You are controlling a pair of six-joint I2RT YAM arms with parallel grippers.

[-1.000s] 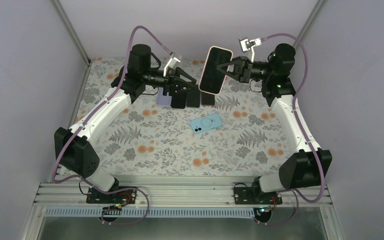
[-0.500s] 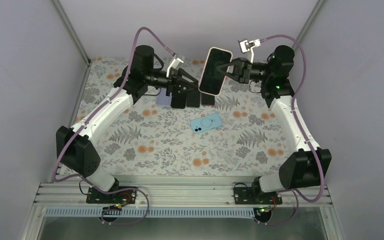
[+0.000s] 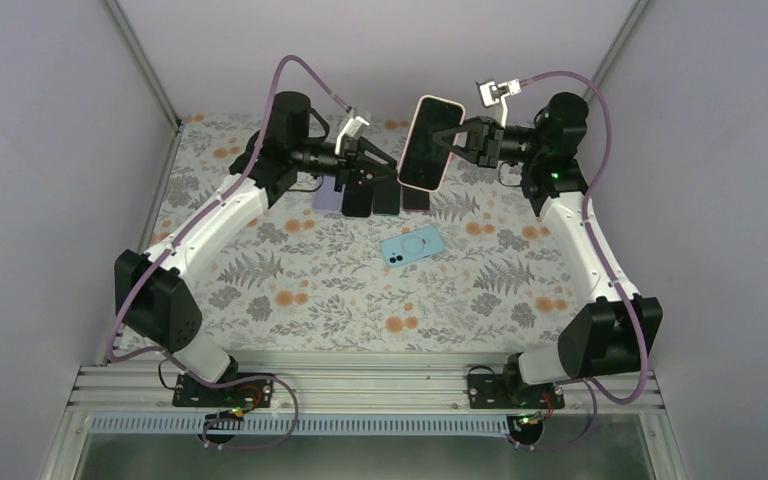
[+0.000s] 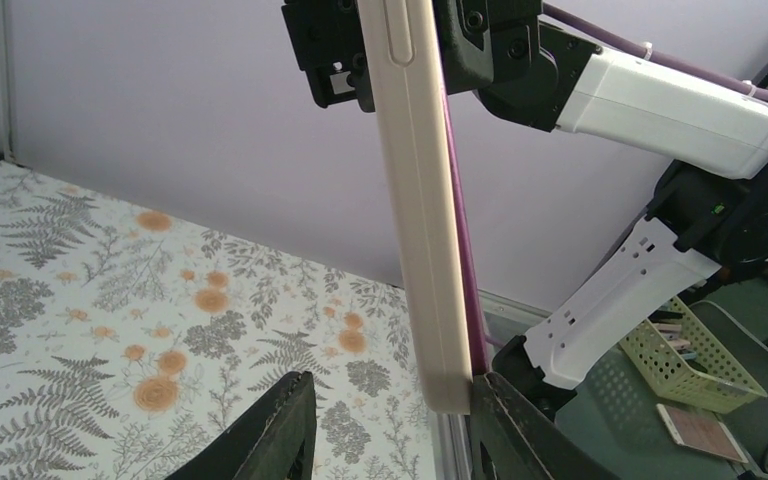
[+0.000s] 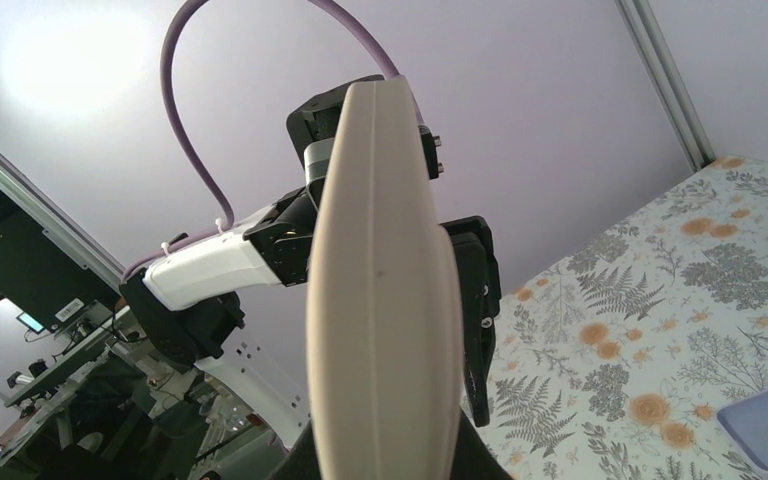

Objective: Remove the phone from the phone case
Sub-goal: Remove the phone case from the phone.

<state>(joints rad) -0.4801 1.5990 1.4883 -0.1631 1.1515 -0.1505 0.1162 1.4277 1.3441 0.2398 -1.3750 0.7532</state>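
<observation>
Well, from where I stand the extraction itself has not started; this looks like the set-up for it. The right gripper (image 3: pixel 452 141) is clenched on the phone case (image 4: pixel 425 200) and holds it aloft over the far side of the floral table (image 3: pixel 290 290), roughly upright. The phone (image 3: pixel 423 140) sits inside, its dark screen framed by the pale rim, so the case is not yet emptied. The left gripper (image 4: pixel 390 425) has its jaws parted and straddles the lower end of the case. One finger is just beside the corner, the other well off, and it grasps nothing.

Next, I reckon, the left fingers must catch the case lip at that corner and peel it back while the right keeps its hold. The phone may drop if it pops free suddenly.

Below lies a light blue phone case (image 3: pixel 412 244), back up; whether a phone is in it I cannot tell. A lavender handset (image 3: pixel 326 199) lies beyond.
</observation>
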